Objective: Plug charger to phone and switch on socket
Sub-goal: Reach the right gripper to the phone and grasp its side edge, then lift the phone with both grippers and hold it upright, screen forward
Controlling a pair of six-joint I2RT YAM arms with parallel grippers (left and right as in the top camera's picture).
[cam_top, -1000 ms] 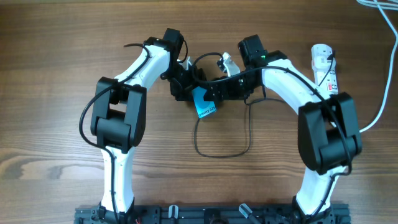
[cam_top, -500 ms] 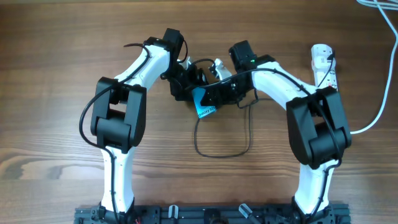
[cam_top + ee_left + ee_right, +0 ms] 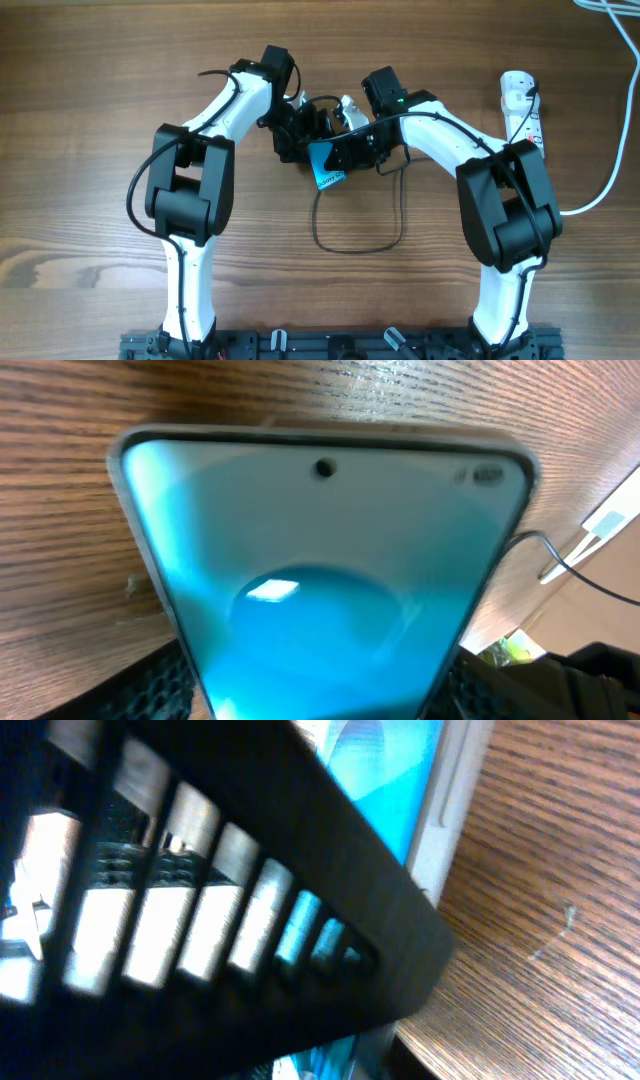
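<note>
Bench is brown wood-grain laminate, the table (image 3: pixel 90 60) matte overhead but glossy up close. The phone (image 3: pixel 325 166) sits just toward 12 o'clock from table centre. It is a flat rounded rectangle with a bright cyan screen and pale edges, and from overhead it looks small and foreshortened, one end tipped up. My left gripper (image 3: pixel 302 136) holds it across its width. The left wrist view shows what the overhead cannot: the glass fills the frame, with a punch-hole camera dot near the top edge and a lighter circle lower down. My dark, knurled finger pads (image 3: pixel 150 685) flank both long edges. My right gripper (image 3: pixel 352 148) is just at 3 o'clock of the phone, a black mass touching or nearly touching it. Its jaws stand nearly closed. The right wrist view gives only a blurred dark ribbed bar crossing diagonally, with the cyan screen and its white bezel behind it and wood grain at 4 o'clock. The charger (image 3: pixel 355 250), a thin black cable, lies in a slack loop at 6 o'clock of the phone. Its connector tip is hidden among the grippers. The socket (image 3: pixel 520 105), a short white oblong strip with red marks, lies at 2 o'clock, well apart. A thick white cord (image 3: pixel 610 170) curves off beside it. Only the overhead view shows the loop and the strip in full.
</note>
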